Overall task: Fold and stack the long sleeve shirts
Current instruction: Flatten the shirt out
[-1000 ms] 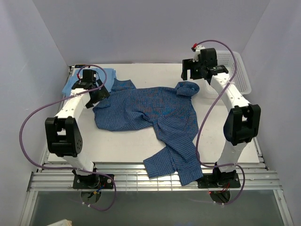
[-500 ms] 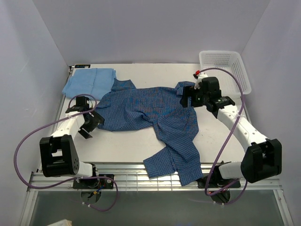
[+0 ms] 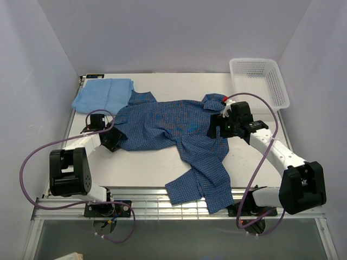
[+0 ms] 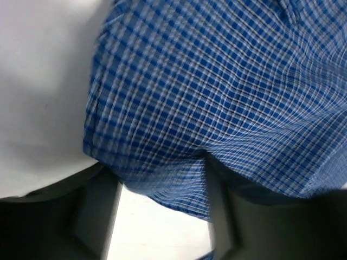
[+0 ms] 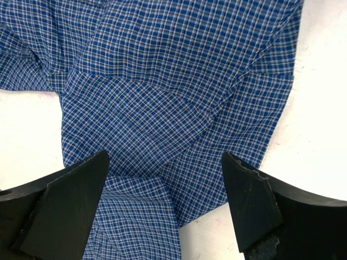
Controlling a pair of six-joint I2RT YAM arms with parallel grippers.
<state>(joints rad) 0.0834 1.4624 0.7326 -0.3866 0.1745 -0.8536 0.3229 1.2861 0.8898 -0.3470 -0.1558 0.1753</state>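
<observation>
Dark blue checked shirt (image 3: 168, 124) lies spread but rumpled across the middle of the white table (image 3: 141, 162), w/ one long part running toward the near edge and draping over the front rail between the arm bases. Plain light blue shirt (image 3: 103, 93) sits folded flat at the far-left corner; its near-right corner is just beside the checked shirt's upper left, can't tell if touching. White mesh basket (image 3: 257, 81) is at the far-right corner, apart from both shirts. Left gripper (image 3: 113, 138) is low at the checked shirt's left edge; in the left wrist view its fingers (image 4: 92, 216) stand apart w/ the cloth's hem lying between them, not pinched. Right gripper (image 3: 216, 127) is over the shirt's right side, near the bunched bit at the far right; the right wrist view shows its fingers (image 5: 70, 200) wide apart above creased checked fabric, holding nothing.
</observation>
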